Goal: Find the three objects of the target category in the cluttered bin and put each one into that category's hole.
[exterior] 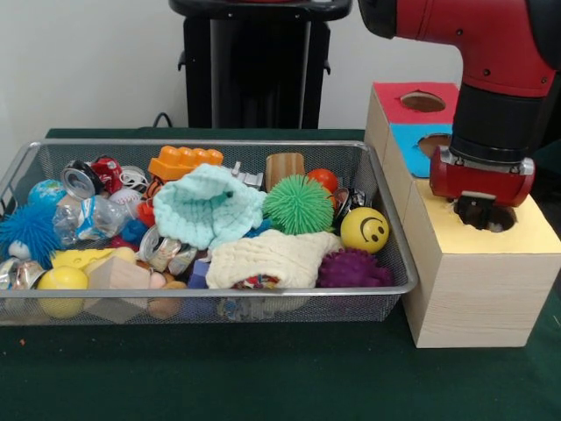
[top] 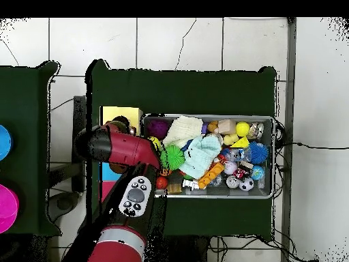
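My gripper (exterior: 480,209) hangs right at the round hole in the yellow top (exterior: 535,237) of the wooden sorting box, its tip dipping into the hole. Whether it holds anything is hidden. The box also has a blue section (exterior: 412,140) and a red section (exterior: 399,98), each with a hole. The wire bin (exterior: 386,189) to the left is full of clutter: a yellow smiley ball (exterior: 365,230), a green spiky ball (exterior: 299,203), a purple spiky ball (exterior: 352,268), a teal knit hat (exterior: 209,206), a cream knit cloth (exterior: 267,256). From overhead the arm (top: 116,147) covers the box beside the bin (top: 272,157).
The bin also holds an orange toy brick (exterior: 185,161), a wooden block (exterior: 285,167), a blue spiky ball (exterior: 31,230), crushed cans (exterior: 83,178), a plain yellow ball (exterior: 61,289) and a wooden cube (exterior: 118,285). Green cloth (exterior: 263,377) covers the table.
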Robot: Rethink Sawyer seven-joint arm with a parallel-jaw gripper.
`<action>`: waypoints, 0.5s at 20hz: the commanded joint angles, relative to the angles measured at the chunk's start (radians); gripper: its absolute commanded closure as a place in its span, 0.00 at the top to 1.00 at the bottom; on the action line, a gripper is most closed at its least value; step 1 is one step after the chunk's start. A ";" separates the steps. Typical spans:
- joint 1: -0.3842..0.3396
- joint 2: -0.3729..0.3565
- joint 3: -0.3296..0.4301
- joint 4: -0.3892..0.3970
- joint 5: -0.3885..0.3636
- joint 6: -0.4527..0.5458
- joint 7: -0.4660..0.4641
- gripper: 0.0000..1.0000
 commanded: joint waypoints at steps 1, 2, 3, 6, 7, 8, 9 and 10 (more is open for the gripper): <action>-0.026 -0.022 0.017 0.127 -0.063 0.021 0.151 0.00; -0.028 -0.035 0.018 0.131 -0.065 0.024 0.147 0.00; -0.028 -0.052 0.015 0.141 -0.069 0.027 0.142 0.00; -0.031 -0.084 0.012 0.148 -0.074 0.041 0.129 0.00; -0.034 -0.094 0.012 0.153 -0.077 0.041 0.126 0.00; -0.034 -0.100 0.013 0.154 -0.079 0.043 0.127 0.00; -0.035 -0.106 0.009 0.151 -0.083 0.048 0.124 0.00; -0.037 -0.112 0.008 0.150 -0.085 0.052 0.125 0.00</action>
